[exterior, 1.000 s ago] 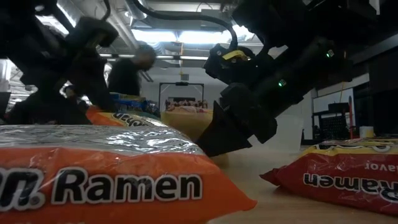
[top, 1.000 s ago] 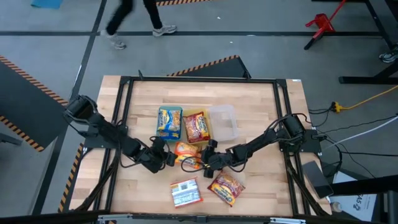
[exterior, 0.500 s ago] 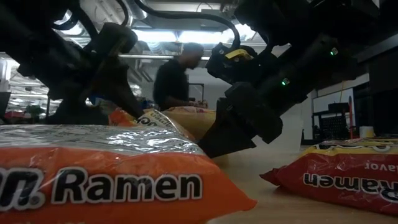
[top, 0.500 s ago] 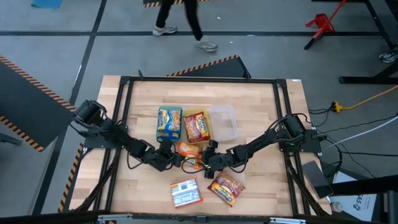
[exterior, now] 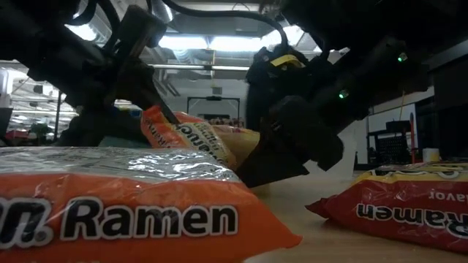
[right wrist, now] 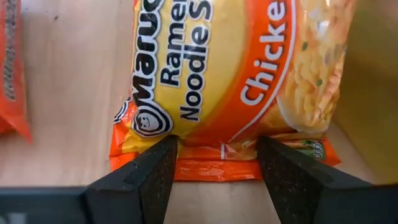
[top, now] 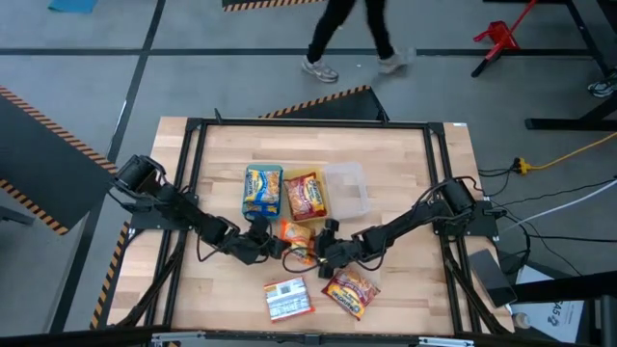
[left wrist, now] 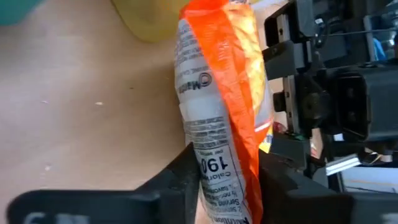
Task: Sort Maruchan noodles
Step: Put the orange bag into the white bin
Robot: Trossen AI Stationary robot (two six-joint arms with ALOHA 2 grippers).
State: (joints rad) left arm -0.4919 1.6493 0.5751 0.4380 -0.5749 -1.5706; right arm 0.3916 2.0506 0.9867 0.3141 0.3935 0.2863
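My left gripper is shut on an orange Maruchan chicken packet at the table's middle. The packet stands tipped up in the low view. My right gripper is open, facing it from the right. Its fingers stand at the lower end of the same packet. A blue-yellow packet and a red packet lie in trays farther back. My left gripper pinches one edge of the orange packet between its two fingers, coming level from the table's left. The packet stands on edge in the hold, tilted, its other side toward my right gripper. I cannot tell whether my right gripper touches the packet.
A clear empty tray stands right of the red packet. An orange packet, back side up, and a red packet lie near the front edge; both fill the low view's foreground. A person walks past beyond the far edge.
My left gripper has moved toward the table's right, up to the orange packet, and taken hold of it. The packet's left side has risen, so it now stands tipped up instead of lying low. My right gripper has shifted slightly nearer.
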